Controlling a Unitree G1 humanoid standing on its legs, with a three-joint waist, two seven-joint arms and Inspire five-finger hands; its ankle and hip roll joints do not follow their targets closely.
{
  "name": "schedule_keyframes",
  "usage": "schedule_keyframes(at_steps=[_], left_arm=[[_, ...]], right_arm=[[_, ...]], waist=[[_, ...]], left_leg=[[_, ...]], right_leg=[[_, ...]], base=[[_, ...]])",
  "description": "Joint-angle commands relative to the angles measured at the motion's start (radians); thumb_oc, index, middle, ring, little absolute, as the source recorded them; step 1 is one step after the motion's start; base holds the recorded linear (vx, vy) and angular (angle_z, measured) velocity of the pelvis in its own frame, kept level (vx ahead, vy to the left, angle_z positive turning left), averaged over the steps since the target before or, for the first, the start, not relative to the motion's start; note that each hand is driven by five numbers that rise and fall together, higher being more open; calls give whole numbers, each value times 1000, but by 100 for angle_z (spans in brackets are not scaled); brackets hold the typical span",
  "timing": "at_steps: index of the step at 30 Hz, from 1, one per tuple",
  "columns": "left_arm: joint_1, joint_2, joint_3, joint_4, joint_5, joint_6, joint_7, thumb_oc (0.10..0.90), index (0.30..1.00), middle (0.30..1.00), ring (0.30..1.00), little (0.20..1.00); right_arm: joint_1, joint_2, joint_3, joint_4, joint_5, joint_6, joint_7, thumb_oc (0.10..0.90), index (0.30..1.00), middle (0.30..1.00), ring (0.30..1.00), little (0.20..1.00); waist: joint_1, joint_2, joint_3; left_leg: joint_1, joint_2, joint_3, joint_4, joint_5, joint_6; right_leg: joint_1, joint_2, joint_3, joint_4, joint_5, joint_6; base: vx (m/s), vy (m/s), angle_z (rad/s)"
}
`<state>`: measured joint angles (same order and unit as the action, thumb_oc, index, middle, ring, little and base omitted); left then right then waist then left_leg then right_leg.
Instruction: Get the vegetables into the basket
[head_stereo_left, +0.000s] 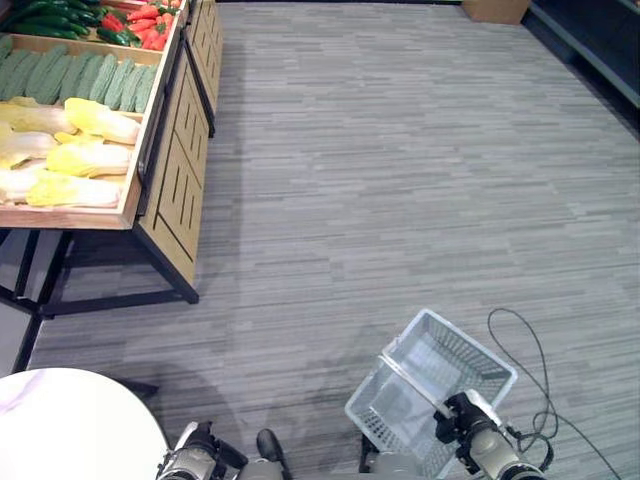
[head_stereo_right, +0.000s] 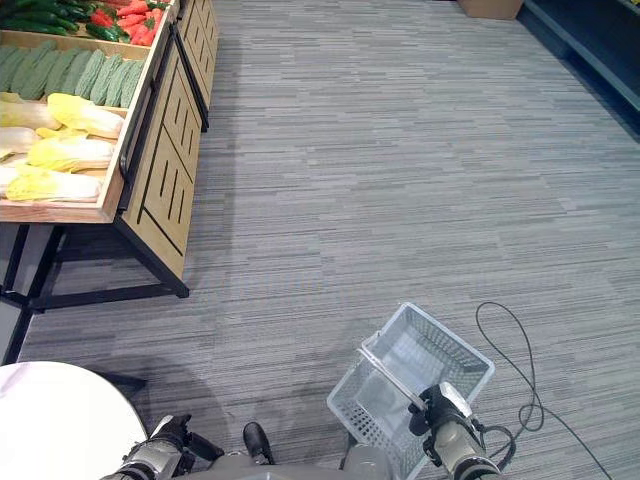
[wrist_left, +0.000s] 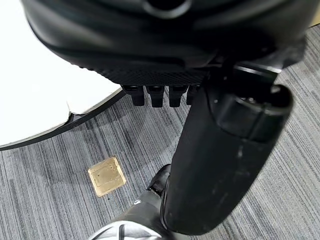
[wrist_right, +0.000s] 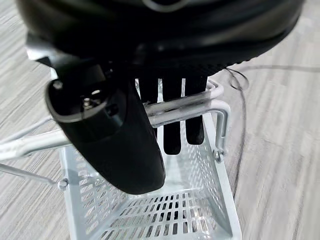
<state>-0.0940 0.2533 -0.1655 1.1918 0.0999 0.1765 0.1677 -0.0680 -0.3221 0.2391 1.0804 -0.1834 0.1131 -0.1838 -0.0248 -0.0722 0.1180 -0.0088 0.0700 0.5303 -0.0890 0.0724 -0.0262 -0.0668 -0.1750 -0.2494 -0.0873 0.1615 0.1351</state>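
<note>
While my right hand (head_stereo_right: 437, 410) grips the basket (head_stereo_left: 440, 375) handle, the vegetables (head_stereo_left: 85, 125) lie far ahead-left, nearer my left hand (wrist_left: 165, 85), open and empty.

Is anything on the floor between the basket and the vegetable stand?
Nothing visible. Bare carpet lies between the white basket, hanging from the right hand, and the wooden stand holding the vegetables.

Both arms are silver-grey with rounded metal housings at the wrists. The left hand (wrist_left: 220, 150) is matte black, its thick thumb smooth and scuffed with pale specks. The right hand (wrist_right: 107, 135) is glossy black, with a small screw recessed in the thumb's base.
</note>
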Motion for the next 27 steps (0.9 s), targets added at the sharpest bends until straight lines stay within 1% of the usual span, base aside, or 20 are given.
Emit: schedule_keyframes(at_steps=[1,5,17,18,20,23,27], left_arm=[[-51,1,-43,63,54,-7,16,900,1000,1000,1000,1000],[-53,-2,-58,76,76,-10,-1,900,1000,1000,1000,1000],[-56,-13,-74,81,83,-15,-24,900,1000,1000,1000,1000],[-56,-14,-75,81,83,-15,-24,900,1000,1000,1000,1000],[-60,-16,-80,80,87,-16,-29,900,1000,1000,1000,1000],[-63,-21,-83,83,85,-17,-29,900,1000,1000,1000,1000],[-60,-23,-80,76,77,-18,-28,900,1000,1000,1000,1000]], right_arm=[[-40,-1,-33,57,108,-25,5,400,300,300,300,300],[-42,6,-55,115,163,-29,29,400,300,300,300,300],[-35,3,-70,193,173,-14,61,400,300,300,300,300],[-34,3,-70,193,173,-15,61,400,300,300,300,300],[-32,2,-79,199,181,-13,61,400,300,300,300,300],[-32,-1,-84,212,188,-14,64,400,300,300,300,300],[-34,-4,-86,210,186,-13,66,400,300,300,300,300]], waist=[[-10,28,37],[-12,34,30],[-23,53,24],[-25,52,25],[-25,54,24],[-29,53,27],[-24,49,28]], left_leg=[[18,-15,-8,25,-38,-28],[28,-16,-7,24,-39,-28],[43,-3,-18,17,-25,-39],[46,-4,-20,19,-29,-39],[35,-1,-21,15,-16,-43],[37,-6,-27,15,-23,-42],[32,-10,-24,14,-28,-36]], right_leg=[[125,-31,32,54,-76,92],[129,-31,34,52,-80,91],[139,-17,26,44,-112,74],[143,-18,24,44,-115,76],[136,-15,18,41,-109,73],[145,-18,5,36,-108,76],[138,-20,14,44,-99,79]], base=[[32,36,-7],[32,26,-5],[3,0,-1],[0,0,0],[-13,-10,2],[4,0,8],[11,34,2]])
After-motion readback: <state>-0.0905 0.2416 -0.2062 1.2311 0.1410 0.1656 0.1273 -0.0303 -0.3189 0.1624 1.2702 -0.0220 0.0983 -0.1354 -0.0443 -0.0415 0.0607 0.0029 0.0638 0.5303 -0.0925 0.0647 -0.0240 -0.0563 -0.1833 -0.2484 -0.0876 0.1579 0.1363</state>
